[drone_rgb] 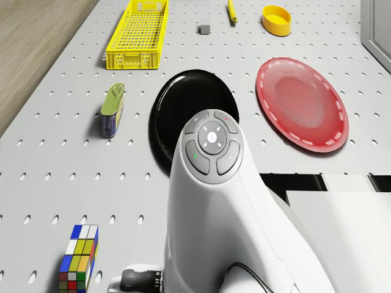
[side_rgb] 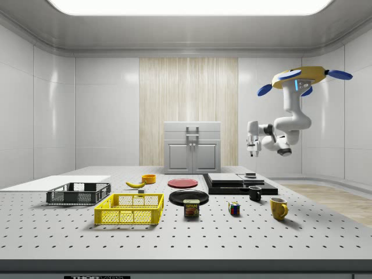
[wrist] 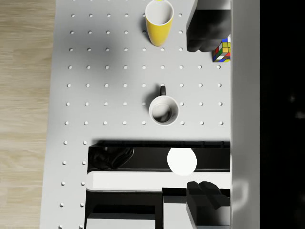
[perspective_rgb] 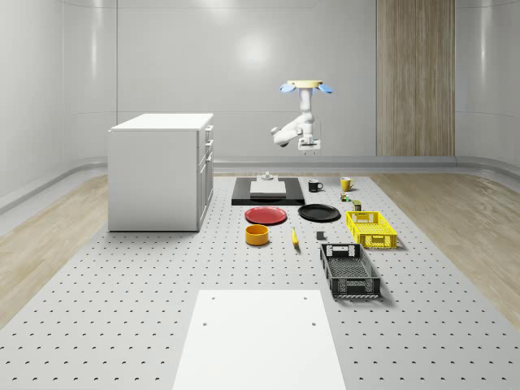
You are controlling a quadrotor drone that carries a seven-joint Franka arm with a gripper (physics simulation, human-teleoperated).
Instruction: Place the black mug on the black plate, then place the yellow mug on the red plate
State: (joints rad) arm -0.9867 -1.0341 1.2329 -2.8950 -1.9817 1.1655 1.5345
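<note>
Two mugs wait untouched on the perforated table [perspective_rgb: 122, 325] as the drone [perspective_rgb: 307, 86] hovers high above its far end, over the black mug [perspective_rgb: 314, 186] and the dark platform [perspective_rgb: 267, 192] beside it. The gripper [perspective_rgb: 309, 145] hangs from the folded arm well above the black mug, which the wrist view shows upright and almost directly below [wrist: 163, 110]. The yellow mug [perspective_rgb: 346, 184] stands to the right of it in the whole-scene view, also upright. Both the black plate [perspective_rgb: 319, 213] and the red plate [perspective_rgb: 266, 215] lie bare, nearer than the mugs, so neither half of the job appears done; the first pickup is seemingly yet to begin.

Whether the jaws stand wide or narrow cannot be told. From the drone's own camera the arm's white casing hides the black mug and part of the black plate. Dark shapes along the wrist view's edges may be the fingers, though that is uncertain.
</note>
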